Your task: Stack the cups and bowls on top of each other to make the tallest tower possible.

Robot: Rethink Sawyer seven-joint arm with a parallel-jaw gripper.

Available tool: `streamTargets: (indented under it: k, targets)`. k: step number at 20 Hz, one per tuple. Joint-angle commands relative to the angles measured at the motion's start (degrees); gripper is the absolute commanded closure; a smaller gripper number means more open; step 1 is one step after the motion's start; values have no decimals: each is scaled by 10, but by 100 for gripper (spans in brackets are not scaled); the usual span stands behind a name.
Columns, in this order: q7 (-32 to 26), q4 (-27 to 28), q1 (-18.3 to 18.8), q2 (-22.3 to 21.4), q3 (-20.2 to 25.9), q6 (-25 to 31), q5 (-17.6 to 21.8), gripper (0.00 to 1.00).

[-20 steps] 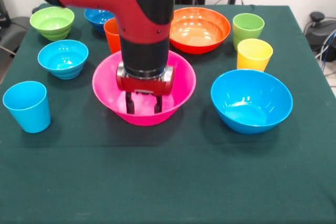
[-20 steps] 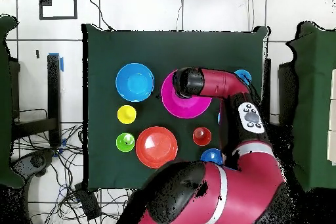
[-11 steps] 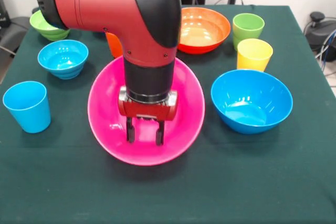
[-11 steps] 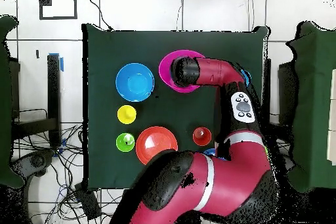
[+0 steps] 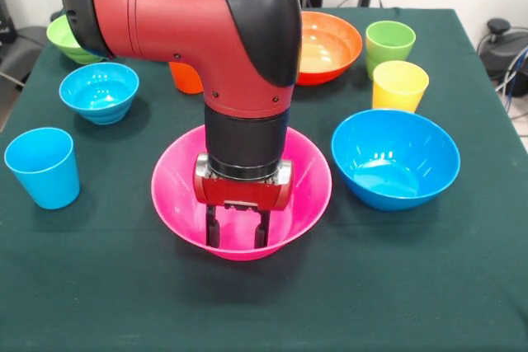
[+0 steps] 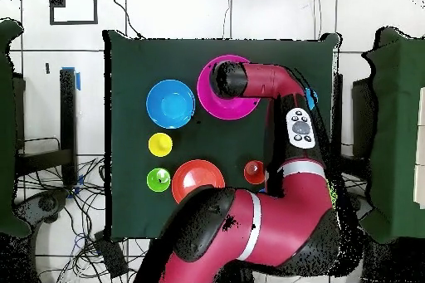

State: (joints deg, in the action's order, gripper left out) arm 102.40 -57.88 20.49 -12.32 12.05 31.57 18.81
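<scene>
Front view: my gripper [image 5: 238, 235] sits down inside the pink bowl [image 5: 177, 187], its two fingers fully apart inside the bowl's near wall, so I judge it not clamped on that wall; the large blue bowl [image 5: 396, 158] lies apart on one side, the orange bowl [image 5: 330, 39] beyond the arm; nothing is stacked yet. Overhead view: the arm hides the fingers (no check possible); I'd lift level and centre the pink bowl before lowering.

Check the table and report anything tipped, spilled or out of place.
Nothing stands out. All visible cups and bowls sit upright and apart on the cloth, nothing stacked yet. The gripper reaches into the pink bowl, fingers open inside its near rim.
</scene>
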Motion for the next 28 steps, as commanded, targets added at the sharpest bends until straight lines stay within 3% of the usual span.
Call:
streamTargets:
  k: [1, 6, 9, 17, 28]
  targets:
    - [-138, 25, -2, 30, 60, 36, 46, 0]
    - [-139, 24, 3, 35, 64, 36, 46, 0]
    - [-135, 9, 18, 41, 80, 94, 12, 0]
    - [-69, -160, 28, -108, 75, 154, -33, 0]
    - [-13, -258, 23, -178, 68, 100, -31, 0]
